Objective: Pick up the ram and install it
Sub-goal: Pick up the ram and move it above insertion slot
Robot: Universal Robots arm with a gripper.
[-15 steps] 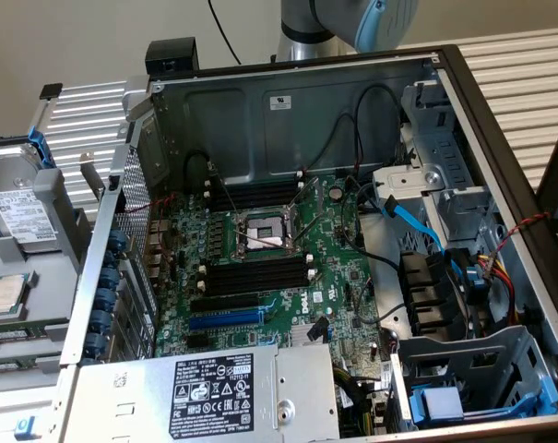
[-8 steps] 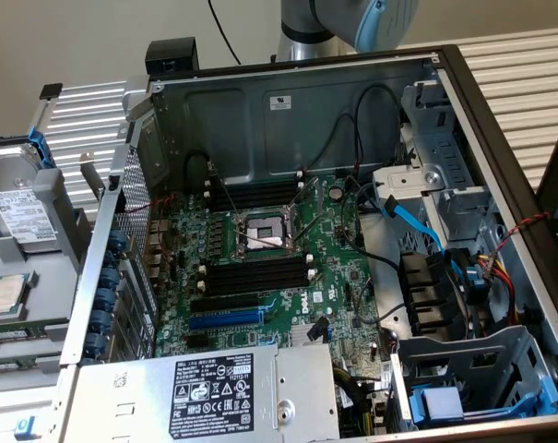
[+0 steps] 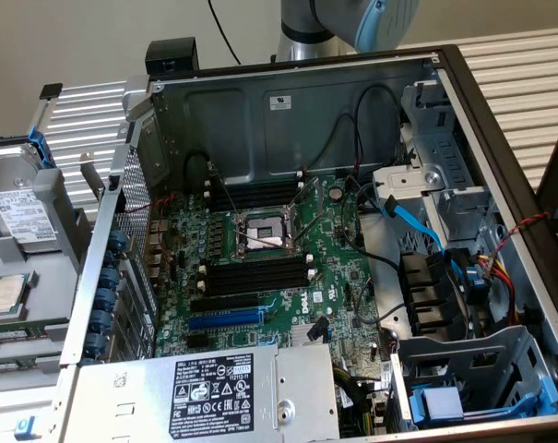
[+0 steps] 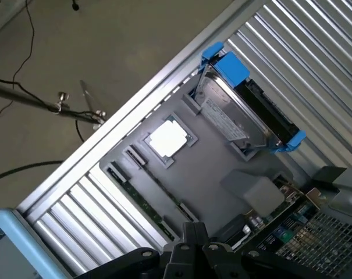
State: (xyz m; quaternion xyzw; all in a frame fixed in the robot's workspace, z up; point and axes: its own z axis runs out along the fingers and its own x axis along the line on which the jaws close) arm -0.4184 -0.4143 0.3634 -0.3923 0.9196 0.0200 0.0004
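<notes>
Gripper [image 4: 193,239] is pinched shut on nothing, hovering over the grey parts tray [image 4: 222,174]. Ram [image 4: 145,202] lies in its groove there, untouched, near the CPU [image 4: 167,139]. Black memory slots [image 3: 256,273] in the case look empty, so 0 steps done imo.
</notes>
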